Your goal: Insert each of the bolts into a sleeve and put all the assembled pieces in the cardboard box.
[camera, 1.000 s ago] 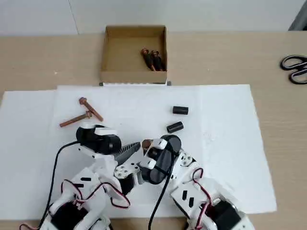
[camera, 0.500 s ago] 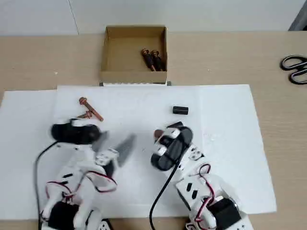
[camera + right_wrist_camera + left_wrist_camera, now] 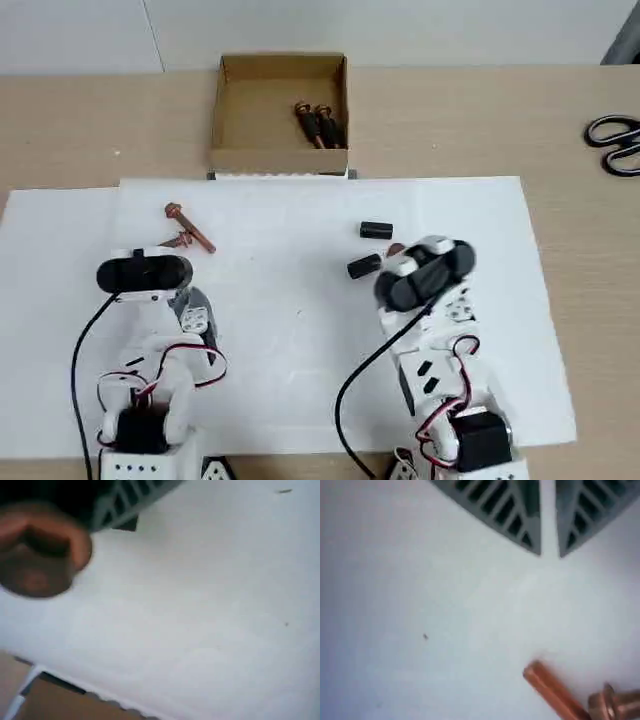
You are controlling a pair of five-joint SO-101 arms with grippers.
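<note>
Two bare copper bolts (image 3: 188, 227) lie crossed on the white paper at the left; their ends (image 3: 555, 692) show in the left wrist view. My left gripper (image 3: 549, 554) hangs just short of them, over bare paper, its jaws a narrow slit apart with nothing between. Two black sleeves (image 3: 376, 230) (image 3: 364, 266) lie right of centre. Beside them my right gripper (image 3: 398, 250) is shut on a copper bolt (image 3: 39, 555) with a dark sleeve around its shank. The cardboard box (image 3: 248, 110) at the back holds assembled pieces (image 3: 318, 122) in its right part.
A white paper sheet (image 3: 300, 330) covers the front of the wooden table. Black scissors (image 3: 612, 142) lie at the far right edge. The paper's edge and bare wood (image 3: 30, 700) show in the right wrist view.
The two grippers met at the middle a second ago. They have parted: the left arm swung left and back, the right arm carried the bolt piece right, next to the loose sleeves.
</note>
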